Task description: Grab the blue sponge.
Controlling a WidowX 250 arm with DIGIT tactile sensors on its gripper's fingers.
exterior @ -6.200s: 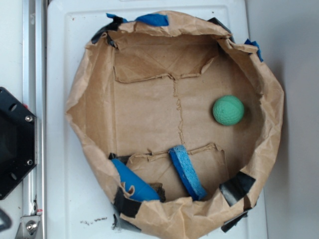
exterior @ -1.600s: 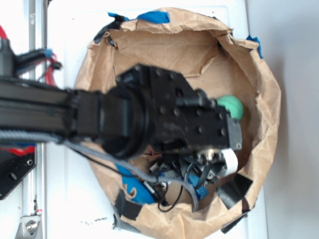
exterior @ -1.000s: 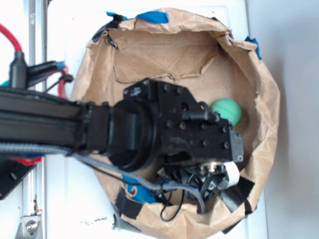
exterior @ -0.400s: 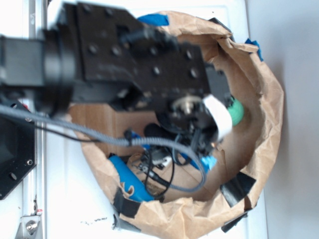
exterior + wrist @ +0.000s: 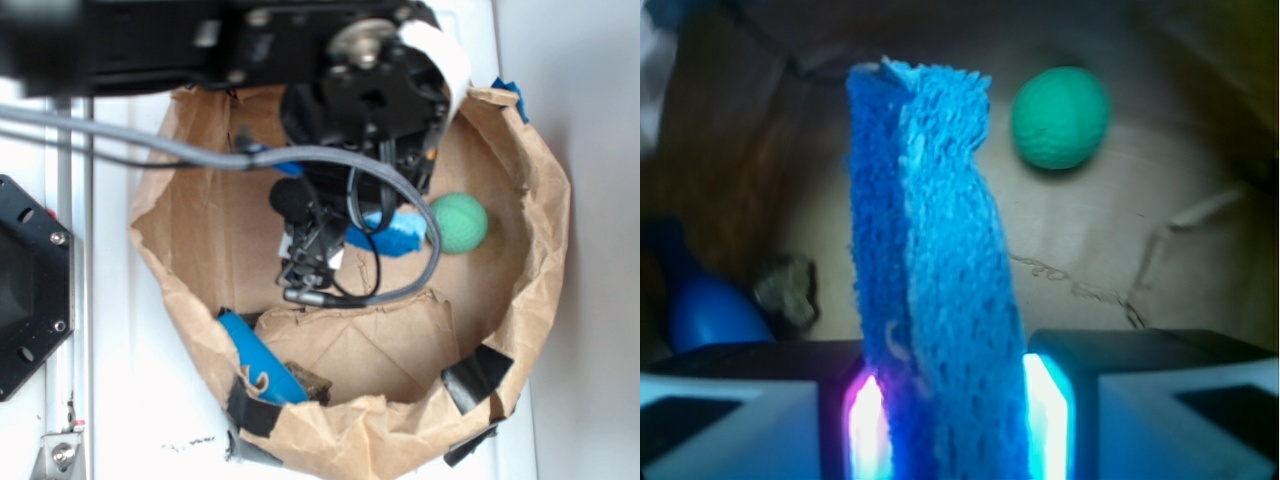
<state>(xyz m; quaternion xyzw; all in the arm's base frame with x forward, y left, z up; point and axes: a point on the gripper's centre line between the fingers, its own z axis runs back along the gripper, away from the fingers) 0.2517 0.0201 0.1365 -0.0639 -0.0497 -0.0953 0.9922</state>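
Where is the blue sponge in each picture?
Exterior view: the blue sponge shows at the picture's middle, under the arm, just left of the green ball.
Wrist view: it stands up the middle of the picture, pinched in the gripper.
Shared landmark: the green ball, at upper right of the sponge in the wrist view.

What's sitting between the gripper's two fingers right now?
The blue sponge fills the gap, pinched upright in the gripper, as the wrist view shows. The green ball lies apart beyond it.
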